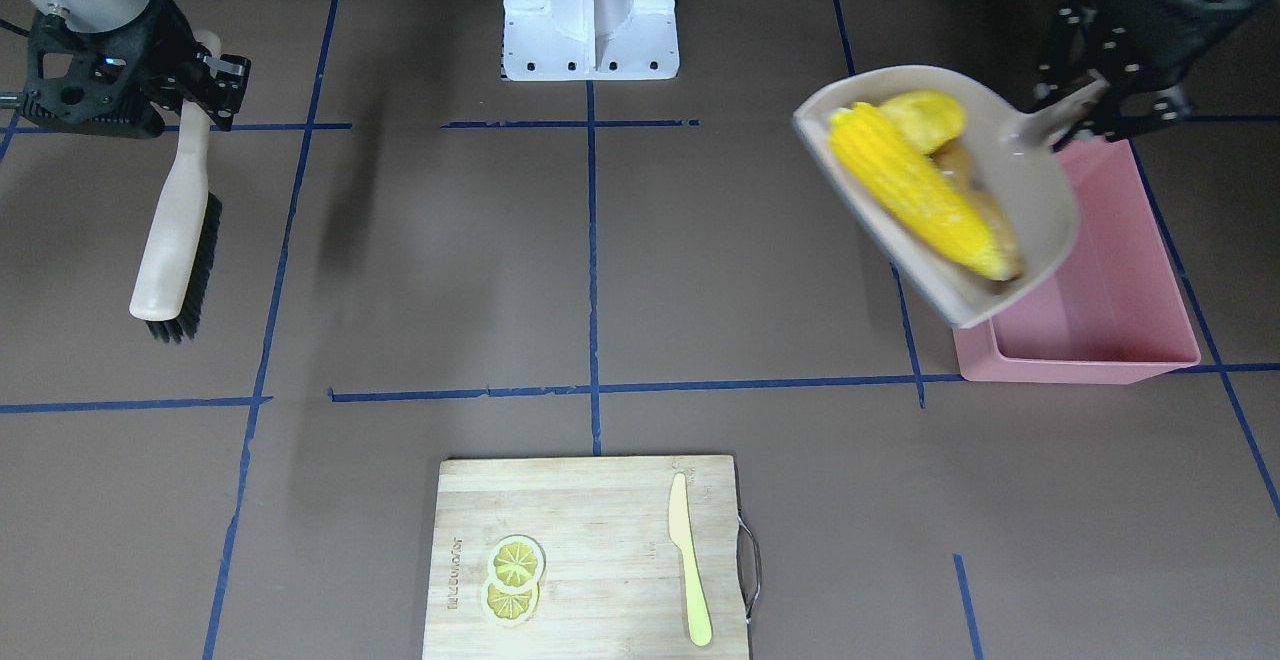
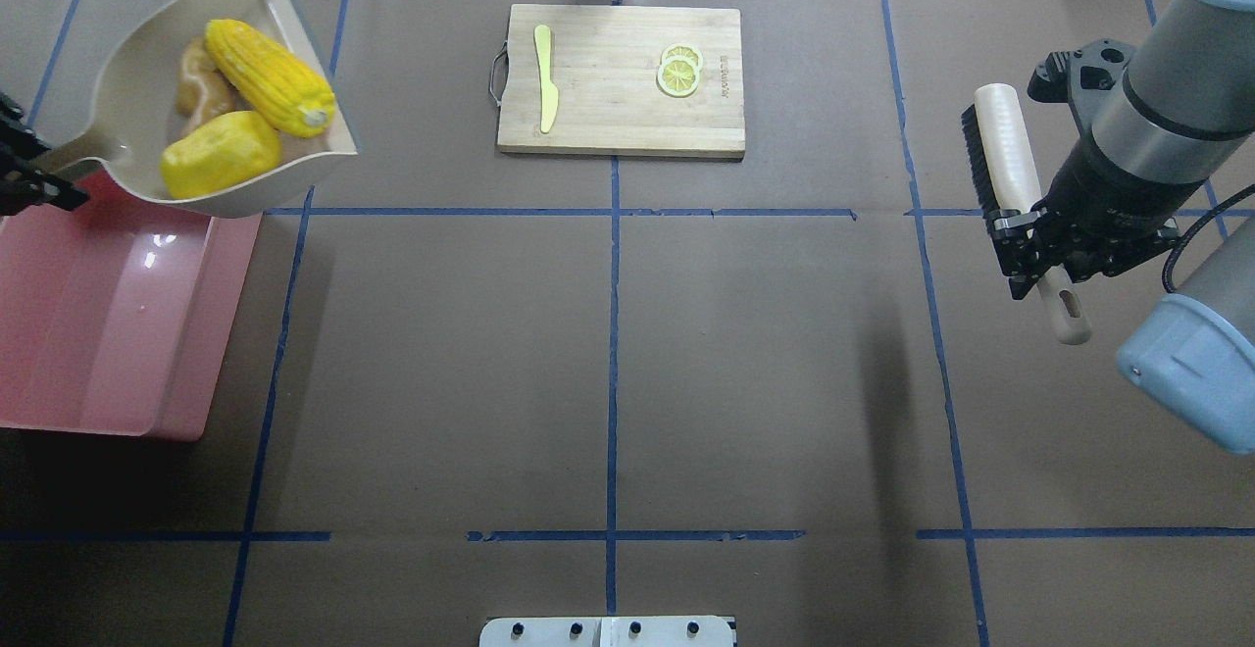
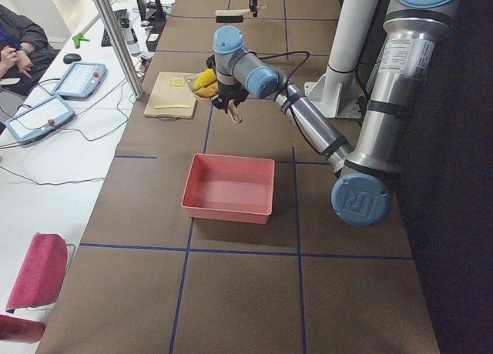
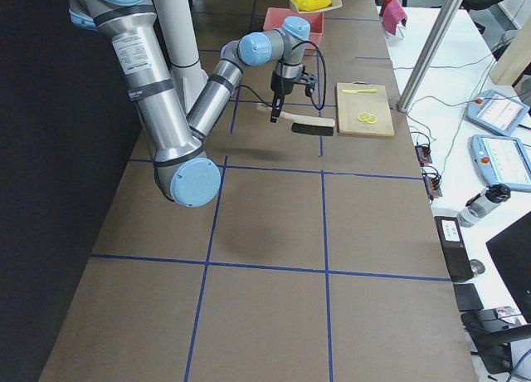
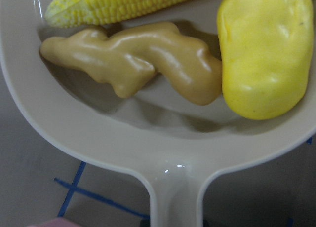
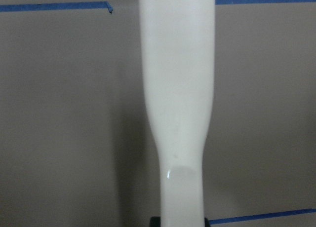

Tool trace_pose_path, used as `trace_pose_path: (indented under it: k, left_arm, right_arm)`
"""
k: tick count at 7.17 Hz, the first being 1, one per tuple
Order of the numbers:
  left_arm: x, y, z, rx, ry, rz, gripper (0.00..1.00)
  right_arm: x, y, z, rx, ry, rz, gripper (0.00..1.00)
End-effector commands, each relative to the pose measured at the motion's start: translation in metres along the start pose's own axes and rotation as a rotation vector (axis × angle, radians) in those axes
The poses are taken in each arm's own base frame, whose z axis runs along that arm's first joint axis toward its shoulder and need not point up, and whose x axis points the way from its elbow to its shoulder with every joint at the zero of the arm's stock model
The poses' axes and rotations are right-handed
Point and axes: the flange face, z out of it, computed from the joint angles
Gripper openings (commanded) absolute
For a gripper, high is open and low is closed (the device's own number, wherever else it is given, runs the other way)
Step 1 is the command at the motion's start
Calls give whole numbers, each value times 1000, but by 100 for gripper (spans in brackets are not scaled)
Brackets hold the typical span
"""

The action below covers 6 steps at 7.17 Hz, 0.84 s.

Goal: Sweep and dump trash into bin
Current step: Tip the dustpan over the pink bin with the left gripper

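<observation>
1. Where the dustpan's [image 1: 1030, 190] handle narrows, the left gripper [image 1: 1088, 105] is clamped on it, both fingers pressed to the beige stem, and holds the pan in the air, tilted.
2. All three pieces of trash lie in the pan: the corn cob [image 2: 270, 78] along the open front edge, the potato-like lump [image 2: 221, 154] near the handle end, and the ginger root [image 5: 143, 59] between them, touching the lump.
3. Below the pan, the bin [image 2: 98, 333] stands on the table. In the overhead view the pan overlaps the end of the bin that faces the cutting board [image 2: 618, 118]. I cannot tell whether the pan is over the bin's opening.
4. On the far side of the table, the right gripper [image 2: 1037, 247] is clenched around the handle of the brush [image 2: 1010, 152], whose bristles point sideways.
5. Lemon slices [image 2: 678, 72] and a knife [image 2: 545, 78] lie on the cutting board, well apart from both arms.
6. Hard to make out:
   - The left gripper is cut off at the overhead view's edge and is dark and blurred in the front view.
   - The corn cob hides most of the ginger root in the front view.
   - The left wrist view crops the corn cob and the dustpan's handle.
   - The right wrist view shows only the brush's pale handle, with the fingers out of frame.
</observation>
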Motion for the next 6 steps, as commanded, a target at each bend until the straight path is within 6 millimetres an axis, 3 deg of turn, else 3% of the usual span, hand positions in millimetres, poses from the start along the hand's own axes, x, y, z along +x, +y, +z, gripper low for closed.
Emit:
trace_pose_path:
  k: [1, 2, 3, 5, 6]
  left_arm:
    - [-25, 69, -22, -10, -30, -102, 0]
    - [-31, 86, -31, -4, -46, -138, 0]
    - [-37, 113, -41, -7, -68, -157, 0]
    - [-39, 167, -49, -29, -85, -187, 0]
    - [-43, 183, -53, -35, -96, -170, 0]
  right_arm:
    - [10, -2, 0, 2, 4, -3, 0]
    - [19, 0, 7, -7, 12, -25, 0]
    - [36, 4, 11, -14, 21, -60, 1]
    - [48, 5, 16, -24, 33, -60, 1]
    - [68, 4, 24, -40, 46, -87, 1]
